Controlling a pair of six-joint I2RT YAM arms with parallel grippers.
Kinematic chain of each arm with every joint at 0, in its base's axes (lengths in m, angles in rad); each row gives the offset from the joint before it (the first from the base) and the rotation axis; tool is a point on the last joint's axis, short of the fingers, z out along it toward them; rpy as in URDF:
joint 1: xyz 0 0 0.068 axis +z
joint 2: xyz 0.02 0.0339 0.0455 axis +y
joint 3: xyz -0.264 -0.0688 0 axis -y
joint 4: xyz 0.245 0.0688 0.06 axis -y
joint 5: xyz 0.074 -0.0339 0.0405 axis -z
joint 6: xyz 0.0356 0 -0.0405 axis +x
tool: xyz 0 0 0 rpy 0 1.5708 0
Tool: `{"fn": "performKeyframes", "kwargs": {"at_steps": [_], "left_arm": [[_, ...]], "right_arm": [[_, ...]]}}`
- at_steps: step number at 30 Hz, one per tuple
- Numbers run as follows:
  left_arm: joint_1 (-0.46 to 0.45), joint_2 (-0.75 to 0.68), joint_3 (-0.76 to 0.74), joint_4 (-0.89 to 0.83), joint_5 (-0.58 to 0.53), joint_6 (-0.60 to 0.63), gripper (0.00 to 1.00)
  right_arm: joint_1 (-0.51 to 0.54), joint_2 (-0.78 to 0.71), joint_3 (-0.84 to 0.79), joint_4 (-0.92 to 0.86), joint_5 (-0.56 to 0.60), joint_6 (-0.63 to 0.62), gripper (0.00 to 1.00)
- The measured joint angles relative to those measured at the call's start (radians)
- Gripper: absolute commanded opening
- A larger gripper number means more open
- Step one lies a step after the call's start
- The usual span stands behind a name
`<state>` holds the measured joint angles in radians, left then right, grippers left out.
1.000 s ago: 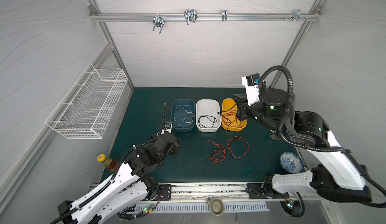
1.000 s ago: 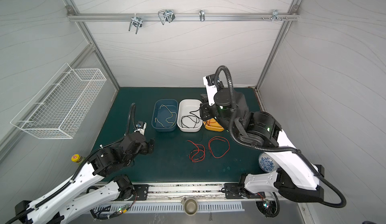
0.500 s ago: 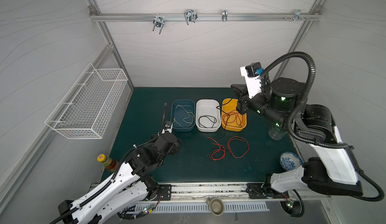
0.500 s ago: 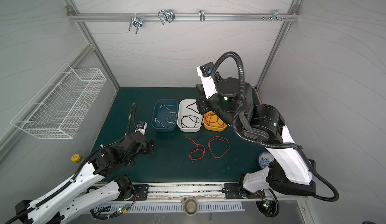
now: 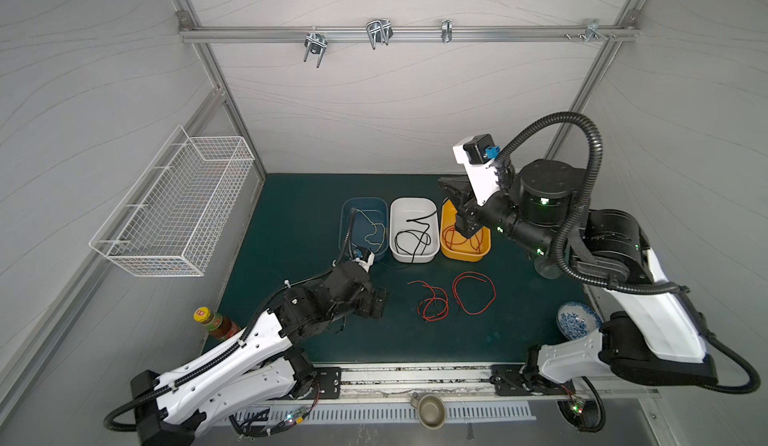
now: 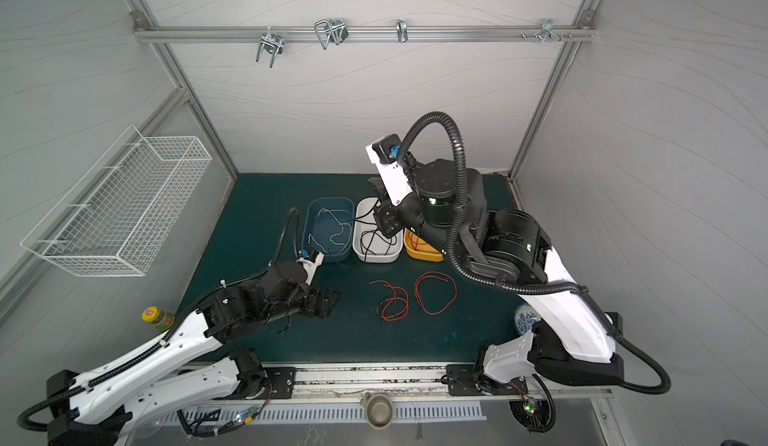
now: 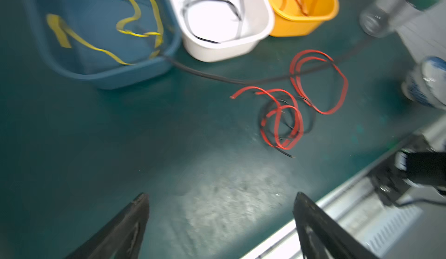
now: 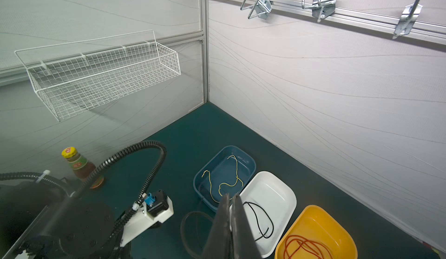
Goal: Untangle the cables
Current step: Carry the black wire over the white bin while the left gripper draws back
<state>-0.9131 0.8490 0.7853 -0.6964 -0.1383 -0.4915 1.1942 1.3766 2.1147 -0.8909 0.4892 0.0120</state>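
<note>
Two red cables lie on the green mat: a tangle threaded by a thin black cable, and a loop beside it. A pale yellow cable lies in the blue tray, black cable in the white tray, and red cable in the yellow tray. My left gripper is open and empty, low over the mat left of the tangle. My right gripper is shut, raised above the trays, and a black strand hangs from it.
A white wire basket hangs on the left wall. A sauce bottle stands at the mat's front left. A clear glass and a blue-and-white bowl sit at the right. A small cup sits on the front rail.
My right gripper has risen from just over the yellow tray and stayed shut. My left gripper has shifted right toward the red tangle, still open.
</note>
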Motion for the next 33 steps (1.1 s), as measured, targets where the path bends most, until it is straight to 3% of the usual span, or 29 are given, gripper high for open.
{"fn": "performKeyframes", "kwargs": {"at_steps": [7,16,20,33], "left_arm": [[-0.016,-0.056,0.001,-0.032,-0.048,-0.019,0.96],[-0.016,-0.322,0.038,-0.183,-0.313,0.066,0.99],[-0.016,-0.396,0.022,-0.186,-0.380,0.080,0.99],[-0.016,-0.339,0.002,-0.188,-0.417,0.097,0.99]], "right_arm": [[0.000,-0.003,-0.064,0.044,0.051,-0.063,0.00],[-0.120,0.035,-0.087,0.107,0.050,-0.117,0.00],[-0.188,0.071,-0.092,0.136,0.039,-0.119,0.00],[-0.294,0.206,-0.120,0.234,0.079,-0.193,0.00]]}}
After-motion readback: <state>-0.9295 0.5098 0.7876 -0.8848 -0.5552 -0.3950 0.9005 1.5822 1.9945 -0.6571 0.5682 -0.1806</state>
